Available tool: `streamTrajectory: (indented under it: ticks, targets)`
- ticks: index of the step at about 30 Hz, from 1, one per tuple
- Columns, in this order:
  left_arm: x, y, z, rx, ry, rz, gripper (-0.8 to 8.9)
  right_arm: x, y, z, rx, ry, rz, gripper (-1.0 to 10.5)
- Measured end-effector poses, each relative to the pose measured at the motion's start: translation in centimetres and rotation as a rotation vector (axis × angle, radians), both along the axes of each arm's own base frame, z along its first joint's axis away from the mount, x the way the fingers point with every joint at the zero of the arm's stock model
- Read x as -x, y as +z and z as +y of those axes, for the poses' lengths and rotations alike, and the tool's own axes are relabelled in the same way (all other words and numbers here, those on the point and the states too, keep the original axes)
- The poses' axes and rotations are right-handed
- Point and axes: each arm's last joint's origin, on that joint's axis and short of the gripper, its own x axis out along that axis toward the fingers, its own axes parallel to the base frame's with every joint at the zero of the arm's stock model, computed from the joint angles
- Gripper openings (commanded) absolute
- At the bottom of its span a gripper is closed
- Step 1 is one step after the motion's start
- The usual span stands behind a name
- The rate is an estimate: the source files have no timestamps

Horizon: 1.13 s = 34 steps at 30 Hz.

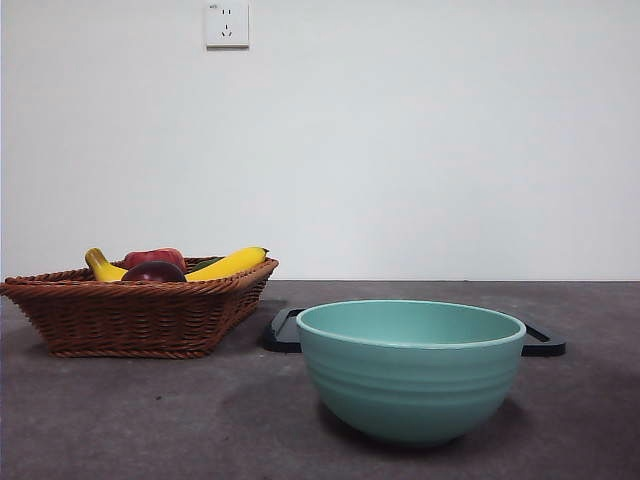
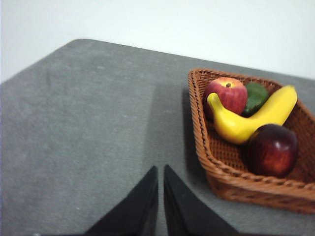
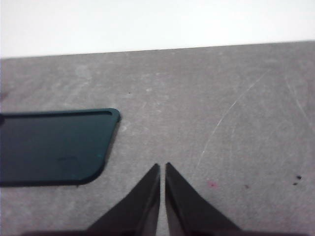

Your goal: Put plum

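The plum (image 2: 273,150) is a glossy dark maroon fruit lying in the brown wicker basket (image 2: 216,162), in the corner nearest my left gripper. In the front view the plum (image 1: 154,272) peeks over the basket rim (image 1: 130,300) at the left. My left gripper (image 2: 160,172) is shut and empty, hovering over bare grey table beside the basket. Over the grey table near a dark tray, my right gripper (image 3: 162,169) is also shut with nothing held. Neither arm shows in the front view.
In the basket also lie a yellow banana (image 2: 256,118), a red apple (image 2: 227,94) and a green fruit (image 2: 257,96). A teal bowl (image 1: 410,368) stands front centre, with a flat dark tray (image 1: 285,330) (image 3: 54,145) behind it. A wall socket (image 1: 227,24) is on the white wall.
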Motion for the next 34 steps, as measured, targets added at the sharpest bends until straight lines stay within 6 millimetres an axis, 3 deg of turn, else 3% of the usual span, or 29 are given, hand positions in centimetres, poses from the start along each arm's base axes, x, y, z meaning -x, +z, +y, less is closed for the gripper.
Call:
streamTrajectory:
  ticks: [6, 10, 15, 22, 26, 34]
  targets:
    - [0.1, 0.1, 0.0, 0.123, 0.017, 0.004, 0.15, 0.0, 0.2, 0.1, -0.09, 0.037, 0.001, 0.1]
    - [0.3, 1.1, -0.1, 0.171, 0.006, 0.0, 0.15, 0.4, 2.0, 0.2, -0.117, 0.037, -0.043, 0.1]
    - [1.1, 3.9, -0.2, 0.193, -0.03, -0.036, 0.15, 1.3, 5.4, 0.2, -0.136, 0.04, -0.118, 0.1]
    - [2.2, 8.1, -0.3, 0.201, -0.057, -0.012, 0.15, 2.6, 9.3, 0.4, -0.146, 0.09, -0.081, 0.1]
    - [2.4, 10.7, -0.6, 0.194, -0.154, 0.034, 0.15, 2.9, 11.7, 0.7, -0.159, 0.168, -0.006, 0.1]
    - [1.4, 13.7, -1.2, 0.161, -0.389, 0.211, 0.15, 2.2, 15.8, 1.2, -0.147, 0.349, 0.181, 0.1]
